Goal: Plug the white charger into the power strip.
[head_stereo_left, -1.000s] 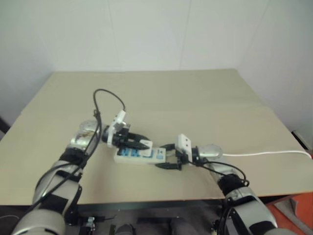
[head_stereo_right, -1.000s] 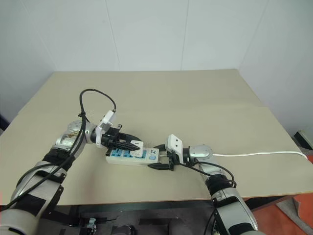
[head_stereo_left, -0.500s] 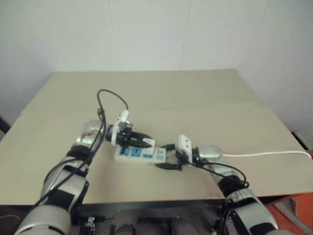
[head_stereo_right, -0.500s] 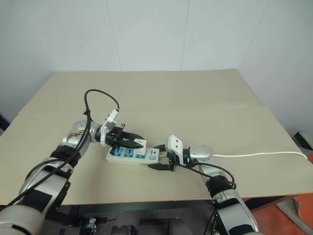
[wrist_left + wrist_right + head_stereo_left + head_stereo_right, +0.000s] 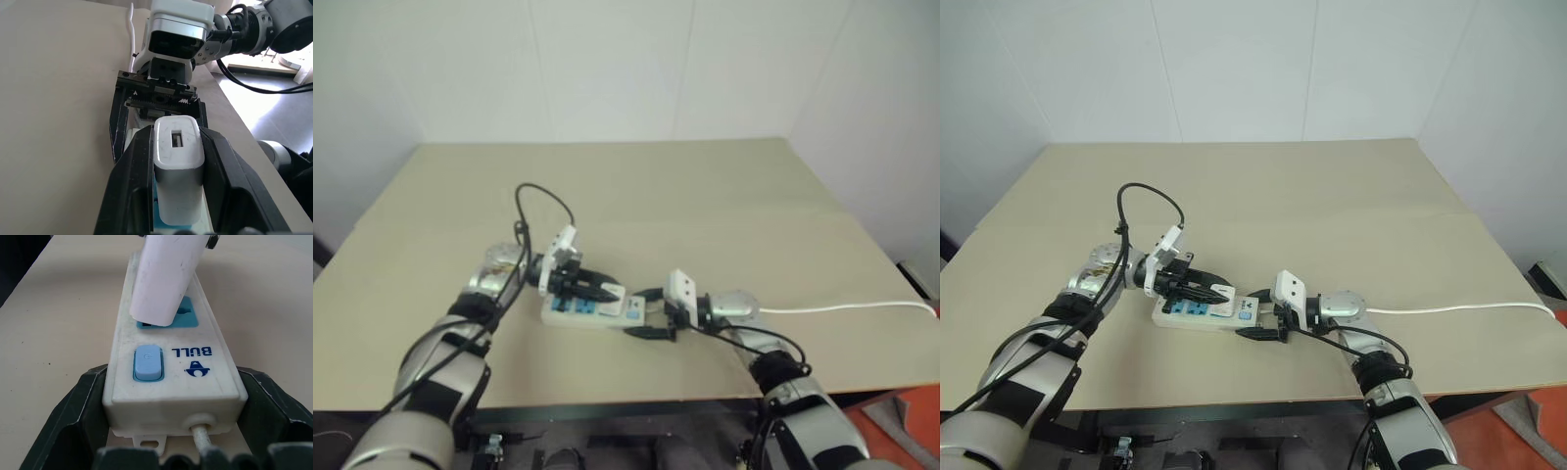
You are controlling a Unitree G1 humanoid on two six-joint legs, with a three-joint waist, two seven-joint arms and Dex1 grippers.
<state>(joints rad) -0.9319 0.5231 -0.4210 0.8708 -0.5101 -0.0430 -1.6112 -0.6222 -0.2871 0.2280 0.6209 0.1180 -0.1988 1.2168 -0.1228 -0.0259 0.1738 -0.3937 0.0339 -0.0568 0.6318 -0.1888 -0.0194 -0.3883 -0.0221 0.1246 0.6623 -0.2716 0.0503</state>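
The power strip (image 5: pixel 1203 312) lies parallel to the table's (image 5: pixel 1332 206) near edge, its cord (image 5: pixel 1449 308) trailing right. The left gripper (image 5: pixel 1217 291) clamps the white charger (image 5: pixel 178 169) over the sockets; the right gripper (image 5: pixel 1255 314) grips the strip's switch end.

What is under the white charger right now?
Under the white charger lies the power strip, with a blue socket showing beside its lower end. The charger covers its own pins, so whether they have entered cannot be seen.
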